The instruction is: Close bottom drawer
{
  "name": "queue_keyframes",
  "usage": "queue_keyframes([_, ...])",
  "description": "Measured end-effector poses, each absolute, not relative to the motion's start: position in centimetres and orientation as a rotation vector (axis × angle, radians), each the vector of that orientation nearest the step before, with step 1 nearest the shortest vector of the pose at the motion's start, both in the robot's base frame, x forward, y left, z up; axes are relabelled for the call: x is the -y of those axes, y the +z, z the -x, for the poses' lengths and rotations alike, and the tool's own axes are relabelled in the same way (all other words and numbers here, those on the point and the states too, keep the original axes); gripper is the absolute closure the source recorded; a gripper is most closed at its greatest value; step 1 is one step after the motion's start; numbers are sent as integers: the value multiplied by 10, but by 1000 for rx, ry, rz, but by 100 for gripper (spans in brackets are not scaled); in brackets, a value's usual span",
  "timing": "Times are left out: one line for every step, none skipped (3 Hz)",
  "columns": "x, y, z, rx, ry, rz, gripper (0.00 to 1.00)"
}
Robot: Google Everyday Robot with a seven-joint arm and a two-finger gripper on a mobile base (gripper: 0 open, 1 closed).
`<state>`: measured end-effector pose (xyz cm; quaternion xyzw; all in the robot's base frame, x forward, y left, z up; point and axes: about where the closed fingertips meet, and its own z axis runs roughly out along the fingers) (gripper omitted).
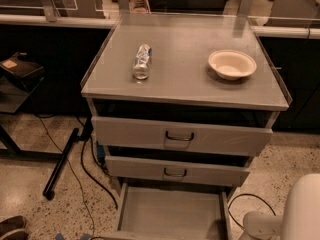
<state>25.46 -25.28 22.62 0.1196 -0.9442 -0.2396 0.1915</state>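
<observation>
The bottom drawer (170, 213) of the grey metal cabinet is pulled far out toward me, and its plain grey tray is empty. Its front panel runs along the bottom edge of the camera view and its handle is out of view. My gripper is not in view; only a white part of my arm (295, 211) shows at the bottom right, beside the drawer's right side.
The middle drawer (175, 171) and top drawer (180, 136) stand slightly out. A clear bottle (142, 61) lies on the cabinet top (185, 81) beside a white bowl (231, 64). A black pole (62, 161) and cables (92, 176) lie on the floor at left, a shoe (12, 226) at bottom left.
</observation>
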Motion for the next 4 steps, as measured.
queue_keyframes([252,200,-265,2651,-685,-238,100])
queue_keyframes([254,193,-279,2690,-679,-169,100])
queue_keyframes([265,206,-297,2788,-641,-97,100])
queue_keyframes([281,197,-322,2879,-570,23,100])
